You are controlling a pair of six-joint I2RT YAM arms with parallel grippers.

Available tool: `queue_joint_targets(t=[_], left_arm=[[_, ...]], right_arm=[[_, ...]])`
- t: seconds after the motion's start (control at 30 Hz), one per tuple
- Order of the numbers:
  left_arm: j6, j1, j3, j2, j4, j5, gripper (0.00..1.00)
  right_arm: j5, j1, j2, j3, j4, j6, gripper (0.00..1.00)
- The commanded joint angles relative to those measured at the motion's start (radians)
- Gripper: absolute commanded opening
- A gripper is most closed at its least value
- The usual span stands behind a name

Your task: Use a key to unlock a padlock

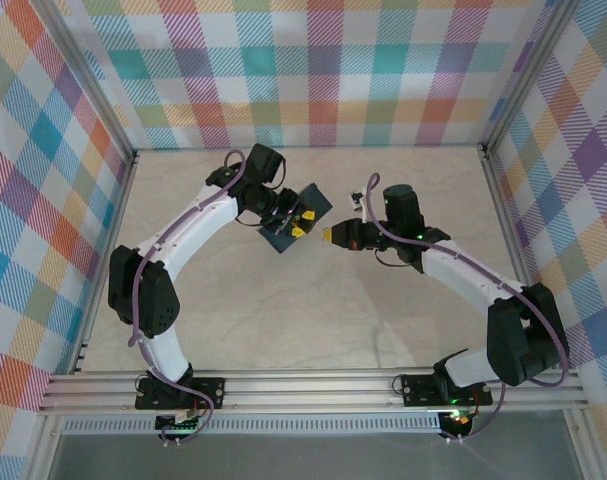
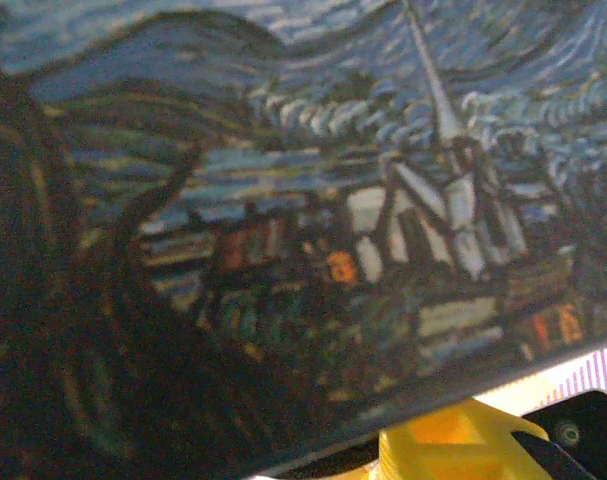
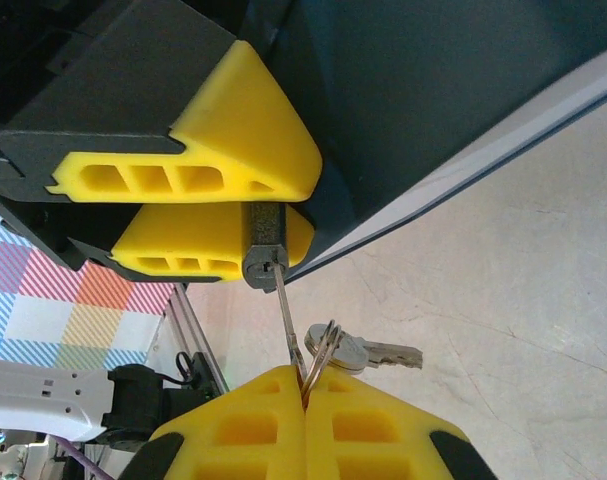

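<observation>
Key [image 3: 289, 322] is sitting tip-first in the padlock [image 3: 264, 248], pinched by the closed right end effector [image 3: 305, 385], while the left end effector [image 1: 301, 222] is clamping the padlock beside the tin [image 3: 433, 100]; turning should be running true to the blade, without side load.

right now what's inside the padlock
The key pokes into the padlock, its head pinched by the right gripper. How deep it goes is hidden; the left gripper's fingers cover part of the padlock.
</observation>
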Motion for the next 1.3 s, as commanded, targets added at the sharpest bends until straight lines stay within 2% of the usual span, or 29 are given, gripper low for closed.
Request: queue_joint_targets(t=[0.0,0.6,0.8,1.27], left_arm=[[0.0,0.009,-0.001,-0.06,0.032,0.034,0.0],[-0.006,0.009,-0.005,-0.055,0.038,0.028,0.0],[-0.001,0.027,-0.007,-0.06,0.032,0.022,0.0],[0.002,0.027,-0.009,-0.067,0.029,0.028,0.0]], right_arm=[[-0.026,0.005,0.017,0.028,0.036,0.006,0.0],[-0.059,0.024,0.008,0.022,0.058,-0.005,0.0],[-0.036,0.026,0.0,0.015,0.007,-0.028,0.0],[-0.046,0.039,0.019,0.026,0.055,-0.013,0.0]])
